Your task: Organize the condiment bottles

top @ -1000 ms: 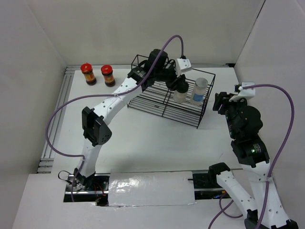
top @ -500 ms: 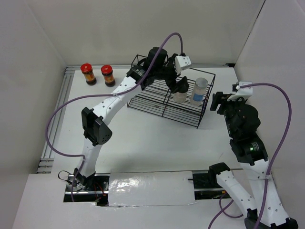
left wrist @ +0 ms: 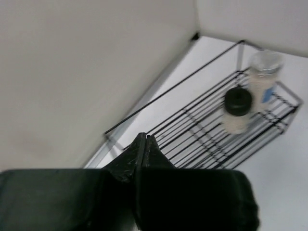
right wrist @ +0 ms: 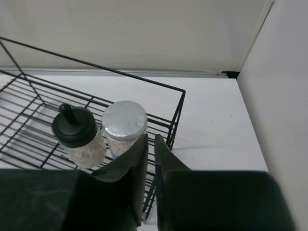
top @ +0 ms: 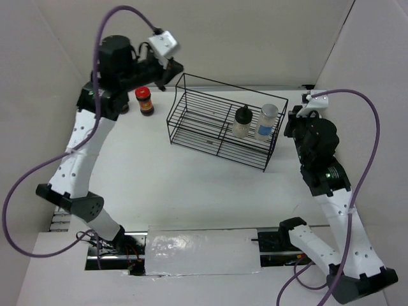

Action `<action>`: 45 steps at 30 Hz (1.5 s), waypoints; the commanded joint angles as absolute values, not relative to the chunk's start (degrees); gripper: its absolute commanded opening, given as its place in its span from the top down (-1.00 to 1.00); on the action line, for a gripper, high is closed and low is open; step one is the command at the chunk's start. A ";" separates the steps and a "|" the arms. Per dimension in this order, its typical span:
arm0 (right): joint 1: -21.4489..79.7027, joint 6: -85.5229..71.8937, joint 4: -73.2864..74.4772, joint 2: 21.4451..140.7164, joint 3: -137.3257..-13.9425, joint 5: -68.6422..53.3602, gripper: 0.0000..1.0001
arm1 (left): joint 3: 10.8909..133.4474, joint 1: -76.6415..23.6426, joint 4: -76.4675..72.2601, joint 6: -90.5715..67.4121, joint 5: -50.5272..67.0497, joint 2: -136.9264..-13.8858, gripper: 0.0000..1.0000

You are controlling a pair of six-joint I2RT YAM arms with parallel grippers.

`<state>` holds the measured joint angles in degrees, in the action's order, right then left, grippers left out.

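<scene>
From above, my left arm reaches up and back toward the far-left corner. My left gripper (top: 173, 67) hangs in the air above the table (top: 191, 178), beyond the left end of the wire rack (top: 197, 127), and I cannot judge its fingers from here. A dark jar with a red lid (top: 145, 101) stands on the table just left of the rack, below that arm. In the rack's right compartment the clear bottle with the black cap (top: 241, 122) and the whitish bottle with the pale cap (top: 267, 120) stand upright side by side. The whitish one is nearer the right end. My right gripper (top: 291, 126) sits just outside that right end, near the whitish bottle.

Through my left wrist camera, my left gripper (left wrist: 145, 144) has its fingers pressed together at the tips, with nothing between them. Past them lies the rack (left wrist: 192, 139) with the black-capped bottle (left wrist: 237, 110) and the whitish bottle (left wrist: 263, 77) behind it, both well away from my fingers.

Through my right wrist camera, my right gripper (right wrist: 150, 147) is drawn in to a thin slit and carries nothing. Just ahead stand the whitish bottle (right wrist: 124, 126) and, to its left, the black-capped bottle (right wrist: 77, 132), inside the rack's corner (right wrist: 178, 103).
</scene>
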<state>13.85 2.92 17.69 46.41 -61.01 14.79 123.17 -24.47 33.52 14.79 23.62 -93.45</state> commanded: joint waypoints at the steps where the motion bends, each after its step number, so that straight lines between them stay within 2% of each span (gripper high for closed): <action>1: 13.36 2.64 12.84 49.13 -63.20 19.50 0.58 | 118.14 -17.07 33.23 13.54 22.76 -94.22 1.00; 2: 13.36 2.38 12.14 49.39 -62.93 21.08 0.13 | 116.99 -15.22 32.27 13.01 23.29 -94.65 0.69; 3: 13.10 2.03 11.00 49.74 -62.32 23.62 -0.62 | 114.81 -11.64 31.65 12.40 23.73 -95.09 0.37; 4: 12.92 2.02 10.55 50.09 -62.05 24.43 -0.87 | 113.48 -10.04 30.94 12.39 23.56 -95.53 -0.01; 5: 12.66 2.02 10.29 50.36 -61.88 25.30 -0.99 | 111.55 -7.58 29.37 12.48 23.21 -97.10 -0.59; 6: 11.96 1.67 10.28 51.14 -62.05 26.88 -1.00 | 111.01 -6.60 28.57 12.65 22.86 -98.08 -0.95; 10: 7.75 0.18 14.05 55.10 -64.24 28.92 -1.00 | 109.69 -2.38 24.09 12.74 22.05 -105.27 -0.99; 14: 1.15 -3.25 21.17 59.76 -69.33 21.55 -1.00 | 113.98 -0.18 20.66 12.57 19.96 -112.66 -0.99; 19: -3.95 -5.89 20.40 58.98 -68.73 16.44 -1.00 | 119.17 2.72 18.90 11.17 18.55 -121.02 -0.99; 23: -4.13 -5.54 19.07 58.10 -67.76 14.07 -1.00 | 120.59 3.51 18.20 9.76 17.41 -124.71 -0.99; 28: -4.13 -4.92 19.16 58.97 -69.43 12.22 -1.00 | 116.81 3.78 15.73 11.25 19.86 -125.42 -0.99; 45: -4.04 -4.66 19.95 59.77 -71.10 9.40 -1.00 | 120.94 3.08 15.47 12.48 19.95 -133.15 -0.99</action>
<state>-3.90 -4.84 20.69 60.16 -68.69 10.02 118.87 3.46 18.17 11.84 18.90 -132.62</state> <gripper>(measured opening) 0.998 0.993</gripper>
